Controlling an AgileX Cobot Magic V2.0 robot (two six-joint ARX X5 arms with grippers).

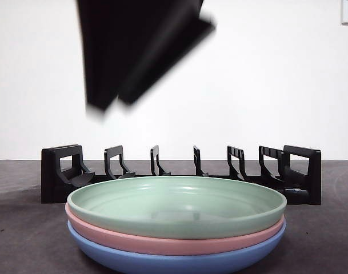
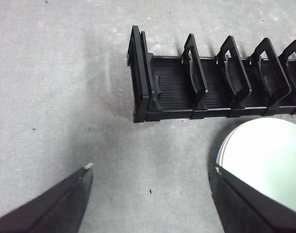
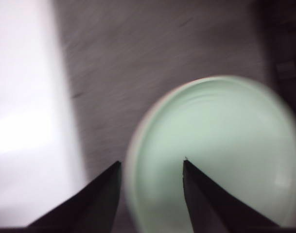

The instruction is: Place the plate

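Observation:
A stack of three plates stands at the table's front: a green plate (image 1: 176, 208) on top, a pink plate (image 1: 162, 242) under it and a blue plate (image 1: 174, 262) at the bottom. My right gripper (image 1: 114, 105) hangs blurred well above the stack's left side. In its wrist view the right gripper (image 3: 152, 161) is open, its jaws framing the near rim of the green plate (image 3: 220, 145) without touching it. My left gripper (image 2: 148, 167) is wide open and holds nothing, over bare table near the rack's end, with the green plate (image 2: 264, 160) beside one jaw.
A black slotted plate rack (image 1: 179, 171) stands across the table behind the stack, with all its slots free; its end shows as the rack (image 2: 172, 87) in the left wrist view. A white wall rises behind it.

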